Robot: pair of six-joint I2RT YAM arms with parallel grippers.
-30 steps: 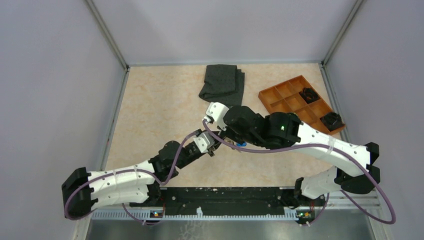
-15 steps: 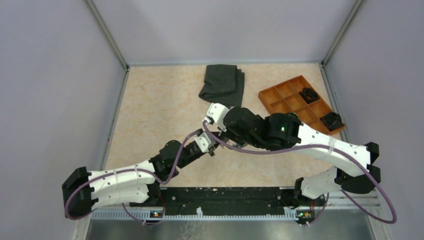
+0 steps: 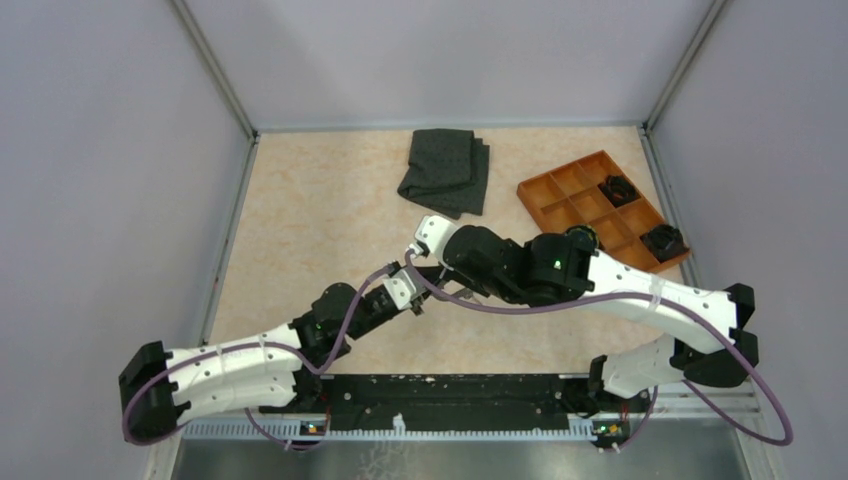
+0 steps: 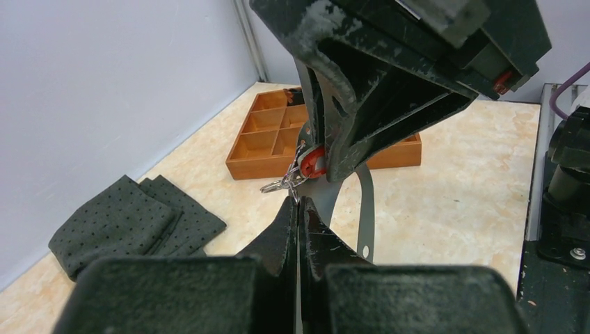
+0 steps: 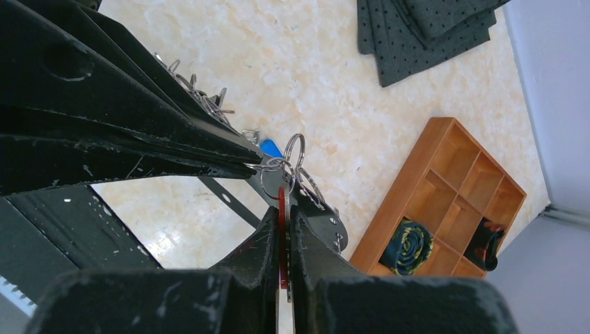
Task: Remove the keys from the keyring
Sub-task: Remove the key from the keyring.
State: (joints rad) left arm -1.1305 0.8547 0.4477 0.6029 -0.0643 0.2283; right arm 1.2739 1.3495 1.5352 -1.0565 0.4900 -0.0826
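L gripper (image 4: 299, 206), R gripper (image 5: 284, 203) slightly nearer.

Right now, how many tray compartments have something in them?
3: one dark clump along the tray's right edge, another in its nearest corner, and a dark patterned roll beside the right arm. The right arm overlaps the tray, so one may be hidden.

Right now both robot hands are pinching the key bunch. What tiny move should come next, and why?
Probably the right fingers should gently slide the red key along the ring's coil, away from the left fingers. Both pairs are shut: the right on the red key, the left on the metal rings of the keyring, so the key looks threaded on.
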